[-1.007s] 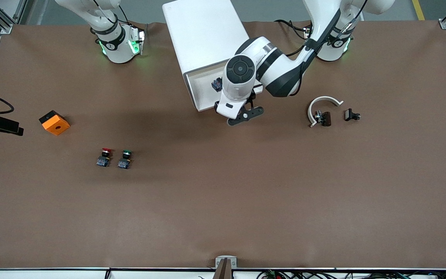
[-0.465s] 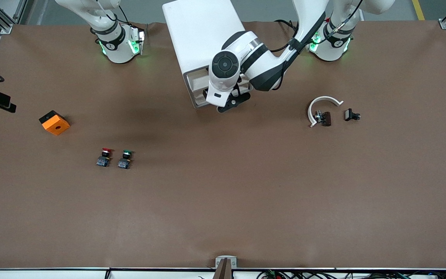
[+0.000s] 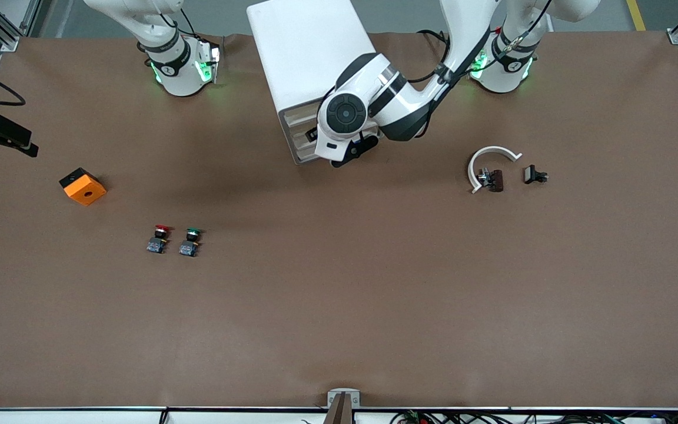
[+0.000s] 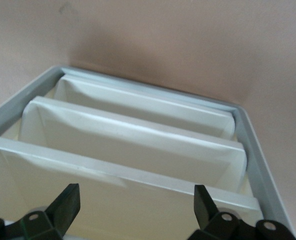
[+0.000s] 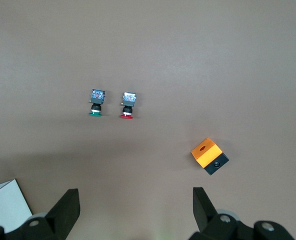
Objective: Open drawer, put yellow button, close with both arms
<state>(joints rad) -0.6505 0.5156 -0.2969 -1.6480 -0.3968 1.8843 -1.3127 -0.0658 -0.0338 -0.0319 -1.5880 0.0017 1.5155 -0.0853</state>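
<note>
Against the cabinet's drawer fronts, the left gripper's fingers spread empty; right gripper's fingers likewise parted.

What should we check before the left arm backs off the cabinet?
1. Drawer pushed in: looks in from the front view; fully flush, cannot tell.
2. Yellow button inside: cannot tell, not in view.
3. Left claw open, holding nothing, at the cabinet front: ok.
4. Right claw open and empty, over the table at the right arm's end: ok.
5. Red button and green button on the table, side by side: ok.
</note>
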